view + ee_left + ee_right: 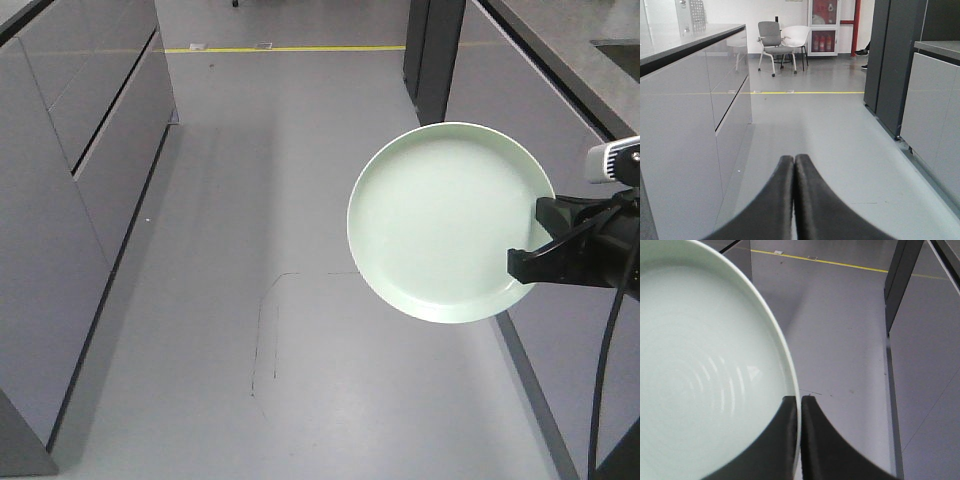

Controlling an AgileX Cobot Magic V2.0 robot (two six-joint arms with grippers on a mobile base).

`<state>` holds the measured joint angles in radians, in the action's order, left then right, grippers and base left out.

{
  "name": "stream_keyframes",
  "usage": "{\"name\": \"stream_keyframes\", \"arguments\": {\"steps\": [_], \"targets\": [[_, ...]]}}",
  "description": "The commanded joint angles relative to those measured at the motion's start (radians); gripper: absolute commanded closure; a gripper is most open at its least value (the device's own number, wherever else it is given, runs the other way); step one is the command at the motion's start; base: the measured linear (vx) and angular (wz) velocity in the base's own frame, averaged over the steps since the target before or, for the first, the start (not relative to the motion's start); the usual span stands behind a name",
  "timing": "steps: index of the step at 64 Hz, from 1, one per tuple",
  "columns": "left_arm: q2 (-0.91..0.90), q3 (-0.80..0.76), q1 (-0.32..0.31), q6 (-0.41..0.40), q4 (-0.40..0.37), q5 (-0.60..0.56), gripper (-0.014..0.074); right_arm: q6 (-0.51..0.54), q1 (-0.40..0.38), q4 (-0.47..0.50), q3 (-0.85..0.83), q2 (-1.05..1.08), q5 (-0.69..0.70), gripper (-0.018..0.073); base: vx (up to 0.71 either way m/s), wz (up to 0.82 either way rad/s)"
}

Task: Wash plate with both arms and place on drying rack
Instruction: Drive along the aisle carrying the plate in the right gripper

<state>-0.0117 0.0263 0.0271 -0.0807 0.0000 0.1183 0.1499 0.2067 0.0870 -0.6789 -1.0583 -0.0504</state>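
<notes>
Exterior front-facing view: the plate (pixel 450 222) hangs in the air above the grey floor (pixel 300 330), right of the picture's middle, tilted so that its pale green face turns toward the camera.
Plate contact: nothing touches the plate but the claw at its right rim; it rests on no surface.
Right gripper: the right gripper (pixel 528 237) reaches in from the right edge of the front view, clenched on the plate's right rim, with one black finger above and one below the place where the rim passes.
Right wrist view: the raised rim of the plate (pixel 705 375) runs straight down into the narrow slit of the right gripper (pixel 800 407); the left finger lies over the inner face and the right finger over the outer side.
Plate relative to the claw: only the edge is in the grip; the rest of the plate spreads away to the left of the fingertips and beyond them, filling the left half of the wrist view.
Left gripper: the left gripper (pixel 794 162) has its fingers pressed together tip to tip with nothing between them, pointing along the aisle above the floor.
Camera module: a grey-white camera module (pixel 612 160) sits above the right arm, just beside the plate's upper right rim.
Surroundings: a grey cabinet (pixel 80 150) lines the left side, a yellow line (pixel 290 48) crosses the floor farther off, and two chairs (pixel 782 45) stand beyond it.
</notes>
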Motion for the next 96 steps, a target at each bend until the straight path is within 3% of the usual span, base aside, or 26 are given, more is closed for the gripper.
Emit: {"name": "stream_keyframes", "arguments": {"steps": [1,96], "targets": [[-0.016,0.016,0.0,-0.005,-0.006,-0.07,0.0602,0.0,-0.005,0.0,-0.028,0.019,0.08,0.0569,0.12,-0.03],[-0.016,0.016,0.0,-0.005,-0.006,-0.07,0.0602,0.0,-0.005,0.0,-0.028,0.019,0.08,0.0569,0.14,0.0]]}}
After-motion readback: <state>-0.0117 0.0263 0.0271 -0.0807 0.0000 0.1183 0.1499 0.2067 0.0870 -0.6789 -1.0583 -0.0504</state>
